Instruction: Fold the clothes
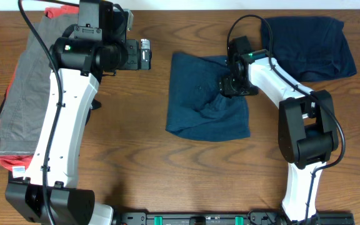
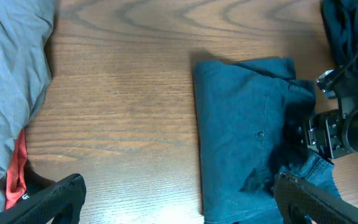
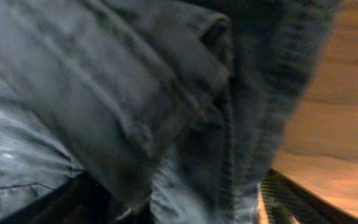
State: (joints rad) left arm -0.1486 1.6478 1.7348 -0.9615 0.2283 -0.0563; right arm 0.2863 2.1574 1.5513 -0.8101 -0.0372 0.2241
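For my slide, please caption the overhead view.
Right hand down on the navy shorts at centre; left hand open, beside the grey garment pile.

Two arms were counted: left arm (image 1: 61, 125), right arm (image 1: 295, 103). Four garments showed: navy shorts (image 1: 195, 103), navy piece (image 1: 317, 40), grey piece (image 1: 27, 94), red-orange piece (image 1: 56, 11).

1. Folded dark navy-blue fabric shorts (image 2: 241, 137) lie right of the brown wooden worktop's (image 2: 123, 93) middle.
2. The black right gripper (image 2: 303, 134), its green light lit, sits on their right side.
3. A crumpled grey cloth garment (image 2: 11, 74) covers the left edge.
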